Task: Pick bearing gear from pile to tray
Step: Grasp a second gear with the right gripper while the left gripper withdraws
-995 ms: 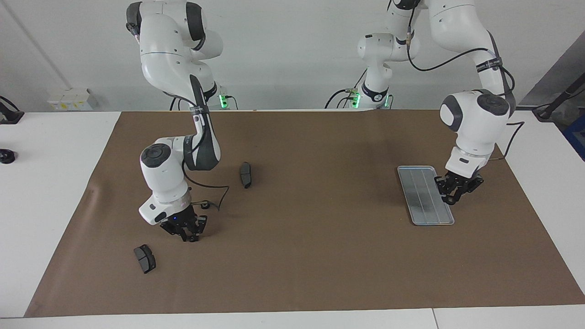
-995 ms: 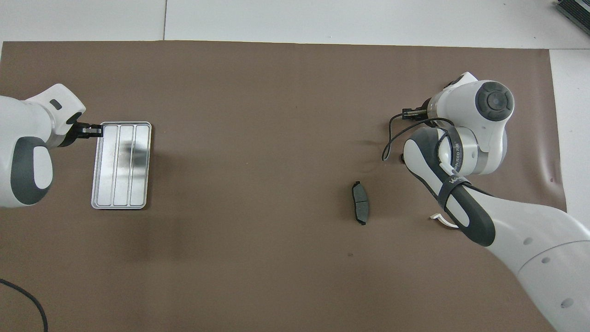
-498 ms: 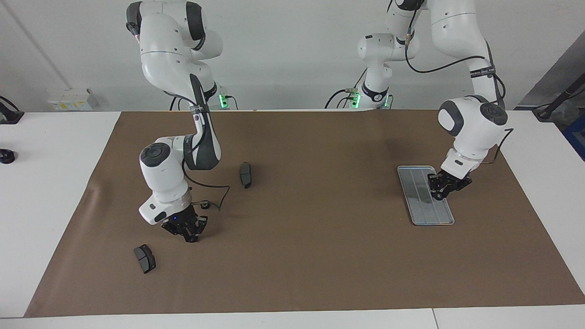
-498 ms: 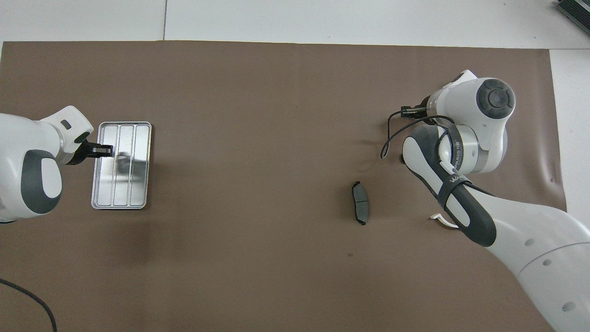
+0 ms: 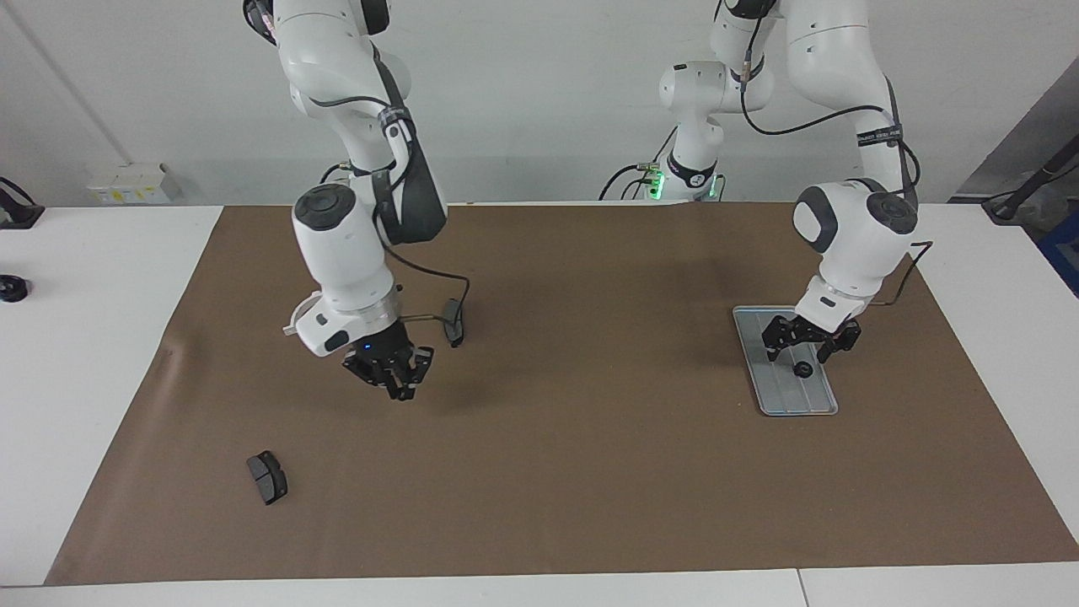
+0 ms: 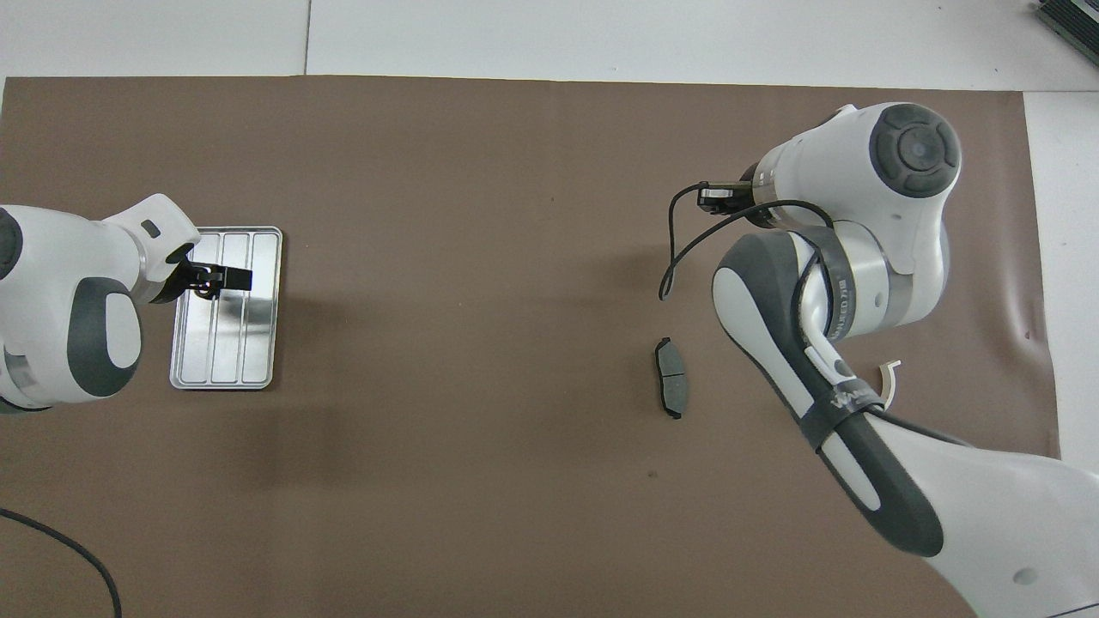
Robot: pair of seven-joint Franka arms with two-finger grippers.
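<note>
The silver ridged tray (image 5: 780,398) lies on the brown mat at the left arm's end; it also shows in the overhead view (image 6: 225,360). My left gripper (image 5: 801,347) is open just above the tray, and a small black ring (image 5: 802,369) lies in the tray under it. Of the pile, one dark brake pad (image 5: 267,477) lies far from the robots and another (image 5: 453,324) nearer to them. The white half-ring bracket (image 6: 890,380) shows beside the right arm. My right gripper (image 5: 390,377) hangs above the mat next to the nearer pad.
The brown mat (image 5: 573,472) covers most of the white table. The right arm's black cable (image 5: 430,316) loops down beside the nearer brake pad (image 6: 670,378). The right arm hides part of the pile in the overhead view.
My left gripper moved in over the tray and opened; a black ring now lies in the tray. My right gripper rose and moved from beside the farther brake pad toward the nearer one.
</note>
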